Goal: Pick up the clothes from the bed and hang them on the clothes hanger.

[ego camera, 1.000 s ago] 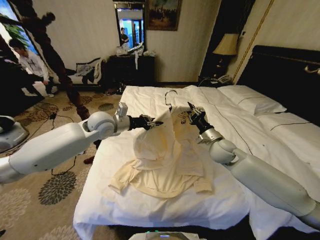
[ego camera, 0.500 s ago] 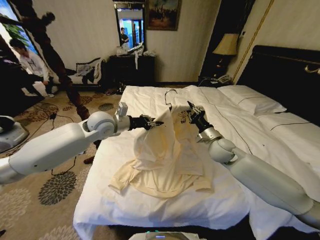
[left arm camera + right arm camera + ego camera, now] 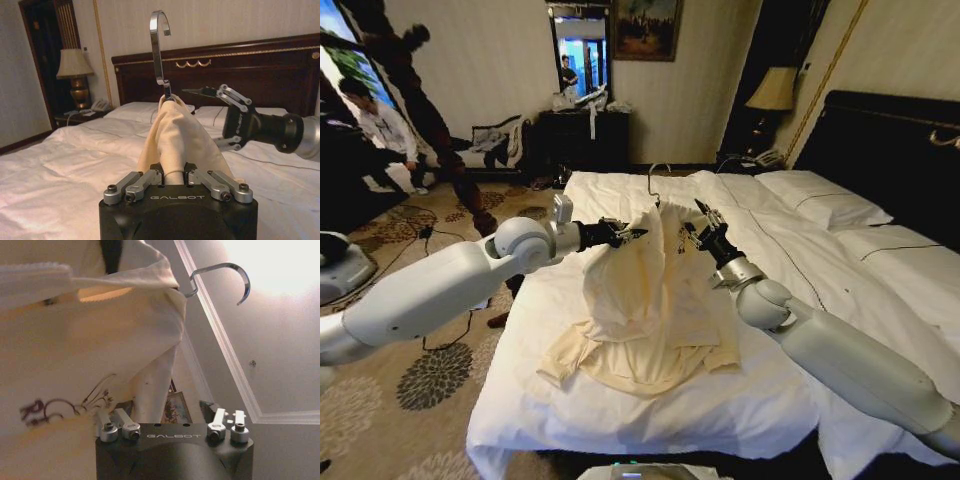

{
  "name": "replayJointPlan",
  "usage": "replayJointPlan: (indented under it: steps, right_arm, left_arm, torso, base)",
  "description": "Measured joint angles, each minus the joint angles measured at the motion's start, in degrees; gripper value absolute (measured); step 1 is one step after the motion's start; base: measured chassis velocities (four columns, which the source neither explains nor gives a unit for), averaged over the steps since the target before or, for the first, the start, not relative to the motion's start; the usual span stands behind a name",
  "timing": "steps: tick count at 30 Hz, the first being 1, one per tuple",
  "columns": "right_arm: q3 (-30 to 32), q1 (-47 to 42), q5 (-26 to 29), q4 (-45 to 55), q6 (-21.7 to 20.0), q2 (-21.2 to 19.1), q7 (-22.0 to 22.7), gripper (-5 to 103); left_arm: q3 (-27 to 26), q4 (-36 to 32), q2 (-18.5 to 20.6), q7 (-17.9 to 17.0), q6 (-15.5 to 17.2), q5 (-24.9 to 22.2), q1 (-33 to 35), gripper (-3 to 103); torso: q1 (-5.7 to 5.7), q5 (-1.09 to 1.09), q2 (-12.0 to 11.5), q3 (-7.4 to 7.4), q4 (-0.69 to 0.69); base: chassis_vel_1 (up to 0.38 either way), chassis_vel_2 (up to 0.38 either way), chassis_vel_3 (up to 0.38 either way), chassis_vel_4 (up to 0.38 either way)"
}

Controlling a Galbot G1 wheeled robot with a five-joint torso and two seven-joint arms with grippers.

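Cream top draped in a peak above the bed, silver hook at its crest, hem pooled on the duvet, left gripper pinching the fabric, right gripper spread open beside it.

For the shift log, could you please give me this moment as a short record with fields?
garment: cream top, upper part lifted, hem and a sleeve resting on the bed
hanger: silver hook sticks up out of the top's neck; its body is hidden by fabric
left gripper: shut on a fold of the top, held above the duvet
right gripper: open, beside the raised top on its headboard side
background: lamp by the headboard
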Motion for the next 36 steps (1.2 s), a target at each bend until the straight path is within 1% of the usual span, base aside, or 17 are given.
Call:
replayJointPlan:
  steps: [1,3,7,10,11,15,16,20,21,23,25,26,28,31,32,34,36]
  right_arm:
    - [0.2,-0.4,0.4,0.3,0.0,-0.3,0.2,77]
    - [0.8,-1.4,3.1,1.2,-0.8,-1.3,1.0,87]
    - [1.7,-3.0,6.6,2.4,-1.6,-2.5,2.1,96]
    - [3.1,-5.7,20.6,4.9,-4.2,-4.2,6.8,100]
    - [3.1,-5.7,20.6,4.9,-4.2,-4.2,6.8,100]
    - [5.7,-9.7,43.2,8.2,-5.6,-5.4,13.4,100]
    - [5.7,-9.7,43.2,8.2,-5.6,-5.4,13.4,100]
    - [13.2,-17.8,56.2,9.9,-2.3,-5.1,16.9,100]
    - [13.2,-17.8,56.2,9.9,-2.3,-5.1,16.9,100]
    - [20.3,-23.2,61.0,10.5,-1.3,-2.4,17.3,100]
    - [27.4,-28.8,63.1,10.6,-0.4,1.0,16.8,100]
    - [27.4,-28.8,63.1,10.6,-0.4,1.0,16.8,100]
    - [33.5,-35.1,62.7,11.0,0.7,3.8,14.7,100]
    - [42.8,-47.0,56.8,11.7,4.3,8.2,9.6,100]
    - [42.8,-47.0,56.8,11.7,4.3,8.2,9.6,100]
    - [48.9,-53.7,51.4,11.9,6.3,12.7,5.7,100]
    - [52.5,-57.4,48.7,11.9,7.8,16.0,3.3,100]
  left_arm:
    - [-0.2,0.0,0.1,-0.1,0.0,0.0,0.0,16]
    - [-0.6,-0.1,0.5,-0.1,-0.1,-0.1,-0.1,16]
    - [-1.0,0.0,0.9,-0.2,-0.2,-0.1,-0.2,16]
    - [-2.1,-0.5,2.0,-0.8,-0.2,-0.5,0.2,16]
    - [-2.1,-0.5,2.0,-0.8,-0.2,-0.5,0.2,16]
    - [-4.0,-1.7,3.8,-1.5,-0.8,-0.5,1.5,16]
    - [-4.0,-1.7,3.8,-1.5,-0.8,-0.5,1.5,16]
    - [-5.8,-3.4,6.6,-2.0,-1.4,-1.1,2.7,16]
    - [-5.8,-3.4,6.6,-2.0,-1.4,-1.1,2.7,16]
    - [-6.6,-3.9,7.6,-2.3,-1.6,-1.4,3.2,16]
    - [-7.2,-4.4,8.3,-2.9,-1.8,-1.5,3.9,16]
    - [-7.2,-4.4,8.3,-2.9,-1.8,-1.5,3.9,16]
    - [-7.5,-4.8,8.9,-3.2,-2.0,-1.5,4.1,16]
    - [-8.2,-5.5,9.9,-4.0,-2.2,-2.1,4.3,16]
    - [-8.2,-5.5,9.9,-4.0,-2.2,-2.1,4.3,16]
    - [-8.8,-5.8,10.2,-4.7,-2.2,-2.2,4.6,16]
    - [-9.2,-6.2,10.4,-5.1,-2.2,-2.3,5.0,16]
  torso:
    - [0.00,0.00,0.0,0.00,-0.01]
    - [0.00,0.02,0.0,0.00,-0.01]
    - [0.00,0.00,0.0,0.00,0.00]
    - [0.00,0.01,0.0,0.00,-0.01]
    - [0.00,0.01,0.0,0.00,-0.01]
    - [0.00,-0.01,0.0,0.00,0.00]
    - [0.00,-0.01,0.0,0.00,0.00]
    - [0.00,-0.01,0.0,0.00,0.01]
    - [0.00,-0.01,0.0,0.00,0.01]
    - [0.00,0.00,0.0,-0.01,0.00]
    - [0.00,0.01,0.0,-0.01,0.01]
    - [0.00,0.01,0.0,-0.01,0.01]
    - [0.00,0.01,0.0,0.00,0.01]
    - [0.00,0.00,0.0,-0.01,-0.02]
    - [0.00,0.00,0.0,-0.01,-0.02]
    - [-0.01,0.01,0.0,-0.02,-0.03]
    - [-0.01,0.00,0.0,-0.02,-0.02]
  base:
    - [0.000,0.000,0.000,0.000]
    - [0.000,0.000,0.000,0.000]
    - [0.000,0.000,0.000,0.000]
    - [0.000,0.000,0.000,0.000]
    - [0.000,0.000,0.000,0.000]
    - [0.000,0.000,0.000,0.000]
    - [0.000,0.000,0.000,0.000]
    - [0.000,0.000,0.000,0.000]
    - [0.000,0.000,0.000,0.000]
    - [0.000,0.000,0.000,0.000]
    - [0.000,0.000,0.000,0.000]
    - [0.000,0.000,0.000,0.000]
    - [0.000,0.000,0.000,0.000]
    - [0.000,0.000,0.000,0.000]
    - [0.000,0.000,0.000,0.000]
    - [0.000,0.000,0.000,0.000]
    - [0.000,0.000,0.000,0.000]
